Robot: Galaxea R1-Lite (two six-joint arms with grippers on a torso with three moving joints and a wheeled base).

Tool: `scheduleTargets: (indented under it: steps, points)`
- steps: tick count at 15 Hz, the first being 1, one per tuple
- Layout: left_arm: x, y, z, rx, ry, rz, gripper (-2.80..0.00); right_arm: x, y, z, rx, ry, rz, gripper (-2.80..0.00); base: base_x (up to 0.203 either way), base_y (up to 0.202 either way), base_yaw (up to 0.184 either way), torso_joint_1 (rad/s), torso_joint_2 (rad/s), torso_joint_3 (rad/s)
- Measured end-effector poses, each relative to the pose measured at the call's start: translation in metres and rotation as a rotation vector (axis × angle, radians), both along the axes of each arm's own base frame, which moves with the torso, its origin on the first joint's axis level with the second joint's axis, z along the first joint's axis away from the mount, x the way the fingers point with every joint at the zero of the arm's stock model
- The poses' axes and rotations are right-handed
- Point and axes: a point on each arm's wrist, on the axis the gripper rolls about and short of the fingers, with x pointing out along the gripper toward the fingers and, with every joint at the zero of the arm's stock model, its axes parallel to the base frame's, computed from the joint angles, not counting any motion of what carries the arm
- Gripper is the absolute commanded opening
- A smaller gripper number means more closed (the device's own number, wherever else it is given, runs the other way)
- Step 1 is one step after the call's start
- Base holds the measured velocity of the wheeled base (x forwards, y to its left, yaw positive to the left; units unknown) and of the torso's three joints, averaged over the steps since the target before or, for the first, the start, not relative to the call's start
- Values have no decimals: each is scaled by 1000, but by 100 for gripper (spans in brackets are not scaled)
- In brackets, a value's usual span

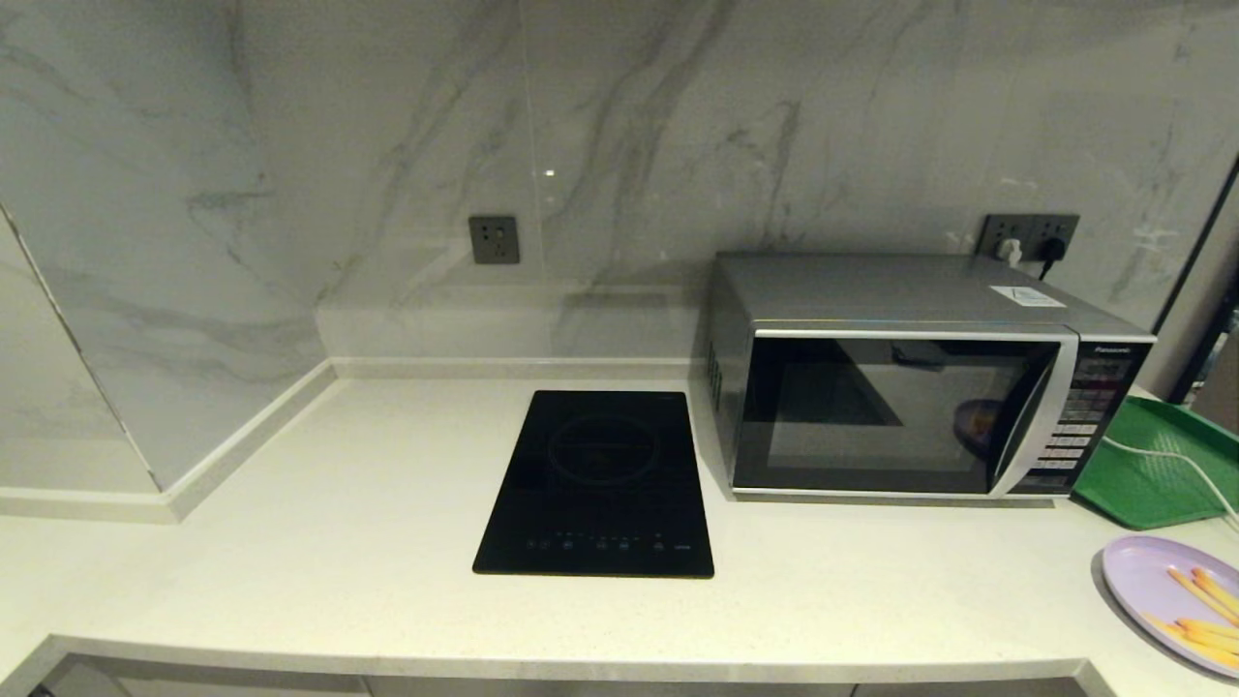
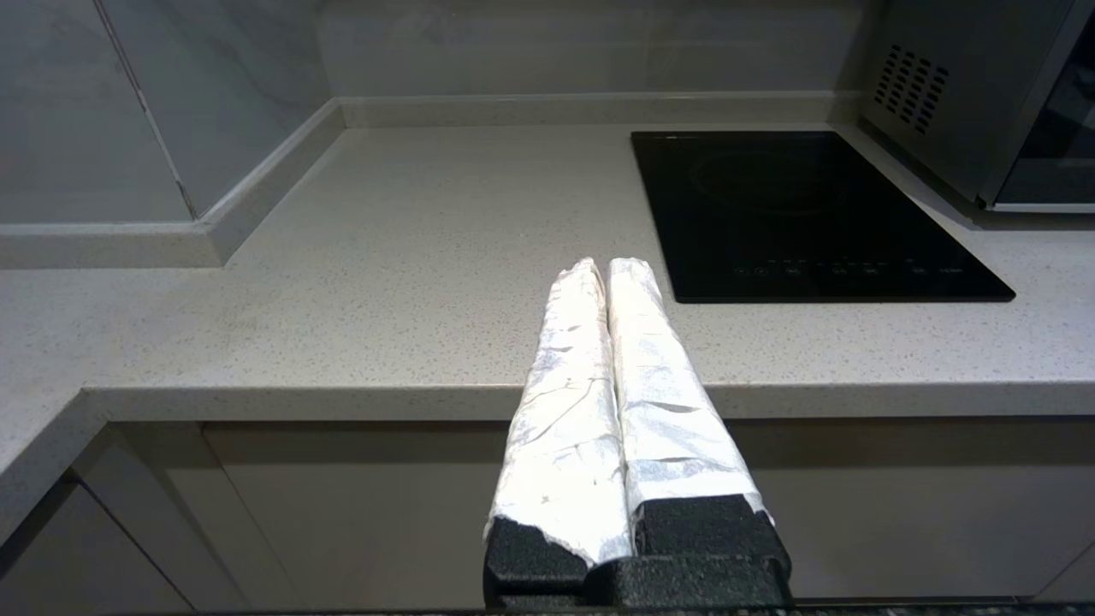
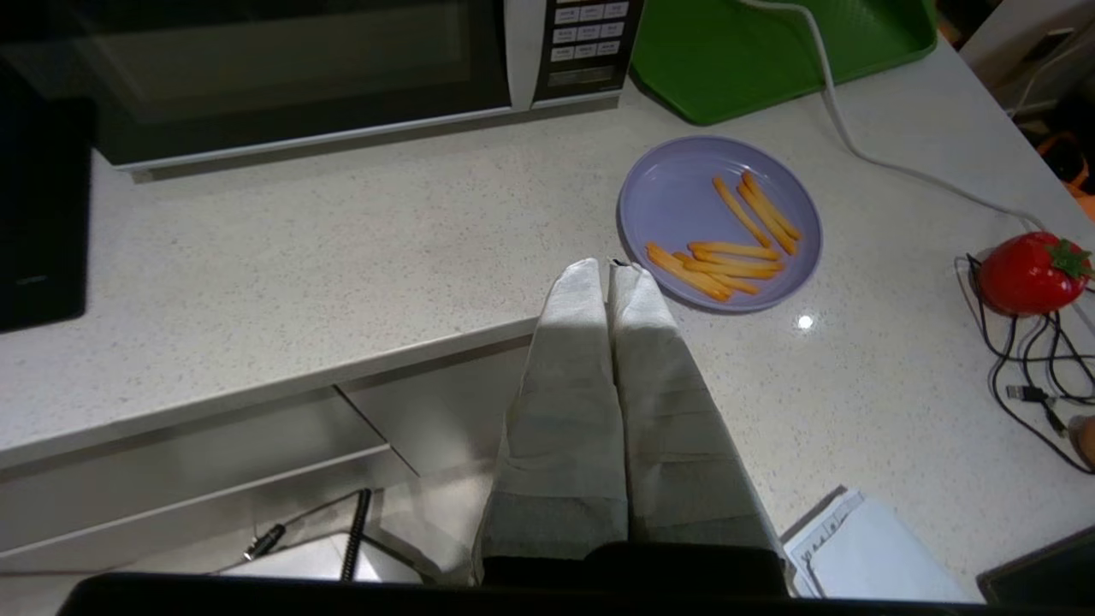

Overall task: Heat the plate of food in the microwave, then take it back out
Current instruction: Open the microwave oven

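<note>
The silver Panasonic microwave [image 1: 910, 387] stands at the back right of the counter, its dark glass door closed; its door and button panel show in the right wrist view too [image 3: 282, 68]. The lavender plate of food [image 1: 1176, 600] lies at the counter's right front with several yellow-orange sticks on it [image 3: 720, 221]. My right gripper [image 3: 605, 267] is shut with nothing in it, held above the counter's front edge just short of the plate. My left gripper [image 2: 607, 265] is shut and holds nothing, hanging in front of the counter edge, left of the hob. Neither gripper shows in the head view.
A flat black induction hob [image 1: 600, 484] is set into the counter left of the microwave. A green tray [image 1: 1152, 465] lies right of the microwave with a white cable [image 3: 847, 128] across it. A red strawberry-shaped object [image 3: 1031, 272], black cables and white papers [image 3: 873, 556] lie near the right edge.
</note>
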Motion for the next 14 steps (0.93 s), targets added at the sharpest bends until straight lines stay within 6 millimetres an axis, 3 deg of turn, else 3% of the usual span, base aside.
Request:
scheduleTargets:
  steps: [1,6,11,14]
  points:
    - [0,0,0,0,0,0,-280,23,0,-1,-8,40,0,0,0,0,0,0,0,0]
    - [0,0,0,-1,0,0,-280,129,-2,-24,-63,126,-67,0,0,0,0,0,0,0]
    - [0,0,0,-1,0,0,-280,197,7,-69,-166,233,-142,0,0,0,0,0,0,0]
    - [0,0,0,-1,0,0,-280,226,20,-98,-241,272,-181,0,0,0,0,0,0,0]
